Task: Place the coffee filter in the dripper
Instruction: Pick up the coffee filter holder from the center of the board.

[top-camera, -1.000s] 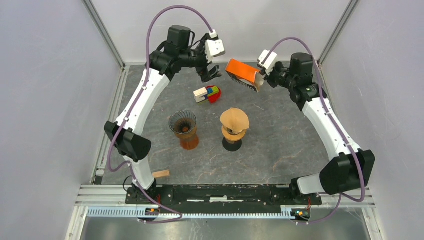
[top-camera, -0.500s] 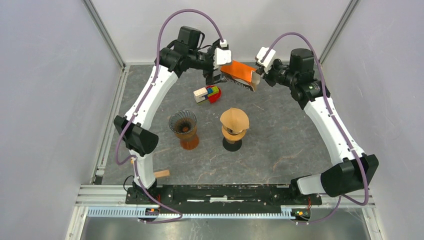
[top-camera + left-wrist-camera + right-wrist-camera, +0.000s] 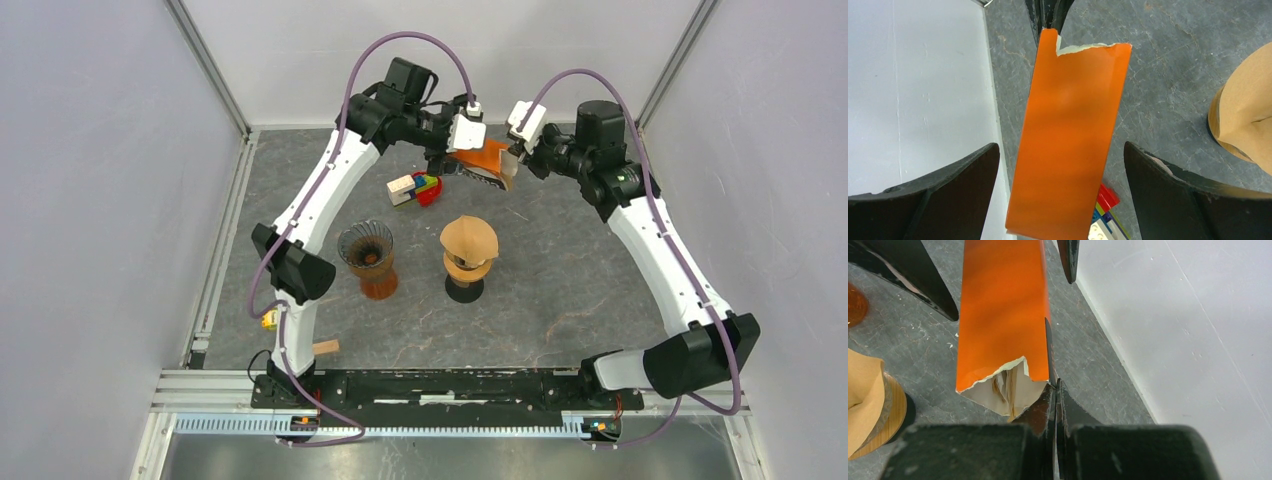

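An orange filter box [image 3: 487, 158] hangs in the air at the back of the table. My right gripper [image 3: 515, 160] is shut on its torn open end [image 3: 1054, 382], where brown paper filters [image 3: 1008, 390] show inside. My left gripper [image 3: 452, 166] is open; its jaws straddle the box's other end [image 3: 1068, 140] without touching it. An amber glass dripper [image 3: 366, 255] stands empty at centre left. A second dripper on a wooden stand [image 3: 468, 270] carries a brown filter [image 3: 469, 240].
Coloured toy bricks [image 3: 415, 188] lie below the box, also in the left wrist view [image 3: 1105, 215]. A small wooden block [image 3: 322, 348] lies near the left arm's base. The white back wall [image 3: 1173, 315] is close behind both grippers.
My left arm has swung right, and its open jaws now sit round the box's far end. My right gripper has carried the box slightly left and higher.
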You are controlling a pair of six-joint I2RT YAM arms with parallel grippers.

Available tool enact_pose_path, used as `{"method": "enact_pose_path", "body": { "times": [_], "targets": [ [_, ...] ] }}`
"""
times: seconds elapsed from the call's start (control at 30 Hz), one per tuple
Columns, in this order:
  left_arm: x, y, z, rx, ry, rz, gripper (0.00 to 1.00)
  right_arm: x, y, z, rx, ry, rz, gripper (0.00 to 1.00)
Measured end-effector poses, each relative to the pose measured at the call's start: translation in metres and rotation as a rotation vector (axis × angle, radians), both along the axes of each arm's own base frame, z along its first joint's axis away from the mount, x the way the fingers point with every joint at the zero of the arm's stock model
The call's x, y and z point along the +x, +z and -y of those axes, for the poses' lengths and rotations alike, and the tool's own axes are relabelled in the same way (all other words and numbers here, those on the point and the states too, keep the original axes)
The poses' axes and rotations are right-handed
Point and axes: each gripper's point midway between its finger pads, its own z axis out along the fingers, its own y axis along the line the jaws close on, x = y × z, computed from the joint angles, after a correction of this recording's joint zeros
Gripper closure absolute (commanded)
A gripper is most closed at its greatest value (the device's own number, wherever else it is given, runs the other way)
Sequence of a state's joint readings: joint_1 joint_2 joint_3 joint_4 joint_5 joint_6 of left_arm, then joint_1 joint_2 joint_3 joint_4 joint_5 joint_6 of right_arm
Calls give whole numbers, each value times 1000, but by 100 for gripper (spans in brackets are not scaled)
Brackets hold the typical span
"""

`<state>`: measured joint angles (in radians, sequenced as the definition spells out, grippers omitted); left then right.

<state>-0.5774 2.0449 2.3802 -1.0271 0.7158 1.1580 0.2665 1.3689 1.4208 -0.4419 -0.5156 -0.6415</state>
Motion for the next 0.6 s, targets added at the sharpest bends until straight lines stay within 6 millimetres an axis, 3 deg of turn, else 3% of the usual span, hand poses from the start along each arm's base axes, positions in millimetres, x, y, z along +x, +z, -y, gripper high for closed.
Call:
{"method": "enact_pose_path", "body": {
  "times": [0.13,0.4,0.6],
  "targets": [
    [3,-1,3,13,-12,3,3,-4,7,1,5,1,18,100],
    [9,2,6,29,-18,1,29,-7,12,1,8,1,29,100],
    [6,-2,6,37,-23,-17,38,-7,12,0,8,4,29,100]
  ]
}}
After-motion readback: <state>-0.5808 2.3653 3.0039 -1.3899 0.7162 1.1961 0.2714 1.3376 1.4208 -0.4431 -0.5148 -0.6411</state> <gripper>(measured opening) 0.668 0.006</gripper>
